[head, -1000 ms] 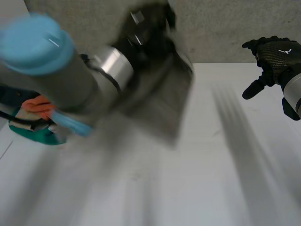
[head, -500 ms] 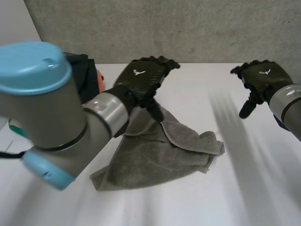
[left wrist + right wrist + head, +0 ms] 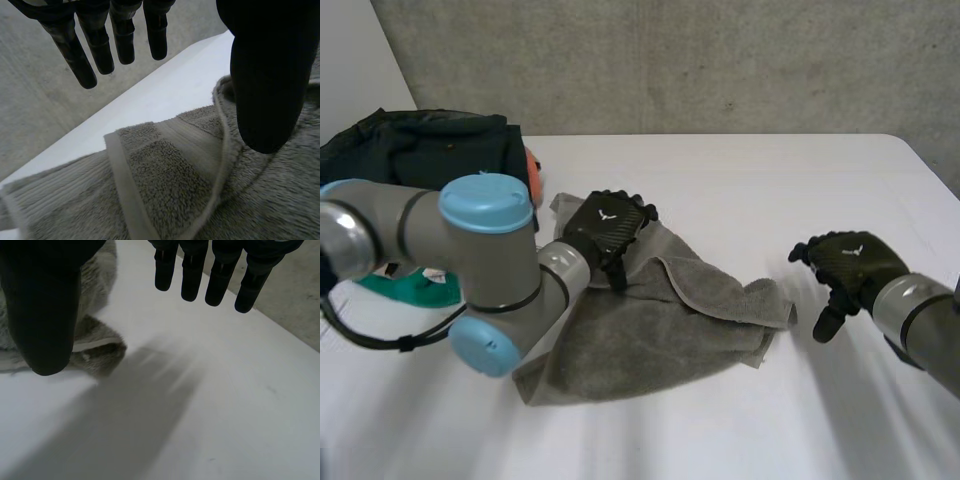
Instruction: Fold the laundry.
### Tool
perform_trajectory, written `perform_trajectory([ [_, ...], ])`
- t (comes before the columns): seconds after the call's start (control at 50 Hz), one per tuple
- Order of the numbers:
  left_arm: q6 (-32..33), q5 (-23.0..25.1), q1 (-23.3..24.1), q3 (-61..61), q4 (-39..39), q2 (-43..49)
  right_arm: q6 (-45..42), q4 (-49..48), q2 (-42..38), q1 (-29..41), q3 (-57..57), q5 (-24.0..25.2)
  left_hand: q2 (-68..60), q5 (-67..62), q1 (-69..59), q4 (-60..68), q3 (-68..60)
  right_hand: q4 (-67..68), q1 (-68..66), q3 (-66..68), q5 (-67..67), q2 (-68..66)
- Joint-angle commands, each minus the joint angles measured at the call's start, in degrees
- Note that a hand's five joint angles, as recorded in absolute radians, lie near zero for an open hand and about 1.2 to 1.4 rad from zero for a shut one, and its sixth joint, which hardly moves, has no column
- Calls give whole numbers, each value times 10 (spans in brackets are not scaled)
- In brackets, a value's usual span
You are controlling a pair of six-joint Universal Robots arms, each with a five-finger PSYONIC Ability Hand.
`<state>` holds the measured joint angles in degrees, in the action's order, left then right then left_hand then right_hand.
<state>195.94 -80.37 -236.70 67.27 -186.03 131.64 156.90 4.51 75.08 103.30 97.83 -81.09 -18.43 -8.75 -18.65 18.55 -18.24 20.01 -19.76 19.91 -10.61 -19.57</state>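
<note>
Left hand (image 3: 610,228), fingers straight, hides part of the crumpled towel (image 3: 660,330).

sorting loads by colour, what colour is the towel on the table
Plain grey-brown towel, seen best in the left wrist view.

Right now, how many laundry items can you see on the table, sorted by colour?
Grey towel: 1
Dark bundle: 1
Orange piece, mostly hidden behind the bundle: 1
Teal piece, partly behind the left arm: 1
Total: 4
</note>
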Motion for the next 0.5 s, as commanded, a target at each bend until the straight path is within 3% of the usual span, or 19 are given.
perform_trajectory([
  [0.02, -39, 49, -3, -91, 4, 75, 8, -51, -1, 1, 46, 13, -39, -36, -37, 38, -41, 39, -41, 40, -33, -43],
  [0.08, -57, 65, -3, -112, 7, 94, 24, -74, -1, 1, 58, 13, -44, -41, -42, 43, -46, 30, -33, 31, -24, -35],
  [0.2, -74, 72, -4, -160, 13, 144, 48, -95, -2, 1, 63, 17, -185, -182, -183, 184, -187, 22, -24, 23, -16, -26],
  [0.32, -73, 68, -14, -184, 15, 158, 52, -112, -10, 0, 63, 36, -615, -612, -613, 614, -617, 5, -8, 6, 1, -9],
  [0.4, -73, 58, -20, -179, 16, 144, 52, -129, -43, 5, 54, 47, -616, -613, -614, 614, -618, 7, -9, 8, -1, -11],
  [0.5, -63, 15, -19, -135, 15, 50, 53, -137, -86, 7, 25, 51, -616, -613, -614, 614, -618, 12, -14, 13, -6, -16],
])
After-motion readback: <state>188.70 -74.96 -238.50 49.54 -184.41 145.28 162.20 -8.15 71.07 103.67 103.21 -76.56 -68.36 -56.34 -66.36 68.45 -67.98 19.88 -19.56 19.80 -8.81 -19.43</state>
